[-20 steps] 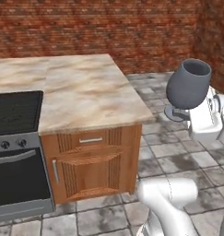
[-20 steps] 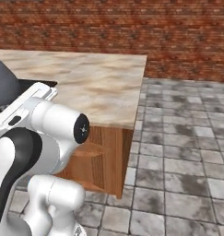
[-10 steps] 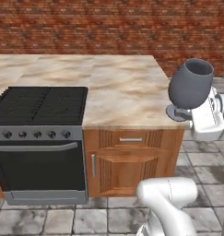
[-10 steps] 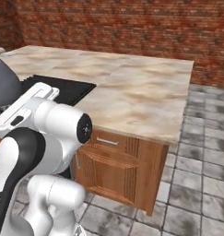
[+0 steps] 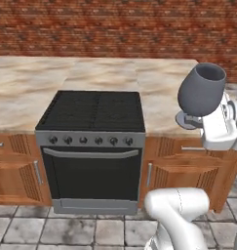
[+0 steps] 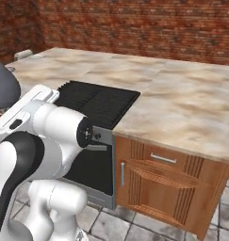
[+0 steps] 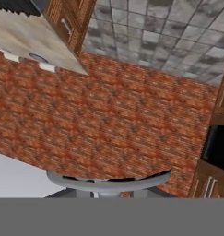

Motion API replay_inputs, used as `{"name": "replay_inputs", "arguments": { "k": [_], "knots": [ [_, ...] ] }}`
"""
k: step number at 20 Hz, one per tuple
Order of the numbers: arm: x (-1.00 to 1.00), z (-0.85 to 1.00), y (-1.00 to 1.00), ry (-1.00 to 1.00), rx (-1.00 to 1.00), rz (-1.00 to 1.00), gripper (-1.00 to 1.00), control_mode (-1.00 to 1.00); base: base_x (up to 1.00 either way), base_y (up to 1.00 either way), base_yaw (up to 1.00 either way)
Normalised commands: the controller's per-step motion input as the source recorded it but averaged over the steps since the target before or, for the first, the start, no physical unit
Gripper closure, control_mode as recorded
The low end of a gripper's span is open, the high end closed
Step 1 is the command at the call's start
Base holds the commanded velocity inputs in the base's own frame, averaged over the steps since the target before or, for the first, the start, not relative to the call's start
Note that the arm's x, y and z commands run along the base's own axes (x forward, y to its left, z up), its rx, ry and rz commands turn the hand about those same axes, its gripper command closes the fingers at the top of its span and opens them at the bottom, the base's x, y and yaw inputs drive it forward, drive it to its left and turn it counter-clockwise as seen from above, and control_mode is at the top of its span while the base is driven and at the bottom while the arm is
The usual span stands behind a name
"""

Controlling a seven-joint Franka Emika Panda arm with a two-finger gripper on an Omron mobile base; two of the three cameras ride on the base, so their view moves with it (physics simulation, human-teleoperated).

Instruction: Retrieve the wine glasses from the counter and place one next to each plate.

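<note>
Gripper (image 5: pixel 195 118) of mine is closed on the glass (image 5: pixel 201 90) at its stem, bowl upright, carried in the air off the counter's (image 5: pixel 161 100) right front corner. No plate is visible, so I cannot tell which way it lies.

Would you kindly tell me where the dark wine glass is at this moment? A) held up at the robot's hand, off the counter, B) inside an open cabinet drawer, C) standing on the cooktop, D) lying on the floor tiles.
A: in the left base view the wine glass sits upright at the white hand, with its foot at the hand rather than on the counter.
</note>
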Motion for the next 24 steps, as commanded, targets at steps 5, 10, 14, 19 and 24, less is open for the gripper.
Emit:
{"name": "replay_inputs", "arguments": {
  "k": [5,10,14,19,24],
  "knots": [
    [0.0,0.0,0.0,0.0,0.0,0.0,1.0,1.0,0.17,1.0,0.07],
    [0.0,0.0,0.0,0.0,0.0,0.0,1.0,1.0,0.25,1.0,0.02],
    [0.0,0.0,0.0,0.0,0.0,0.0,1.0,1.0,0.22,1.0,0.0],
    [0.0,0.0,0.0,0.0,0.0,0.0,1.0,1.0,0.29,1.0,0.0],
    [0.0,0.0,0.0,0.0,0.0,0.0,1.0,1.0,0.36,1.0,0.0]
  ]
}}
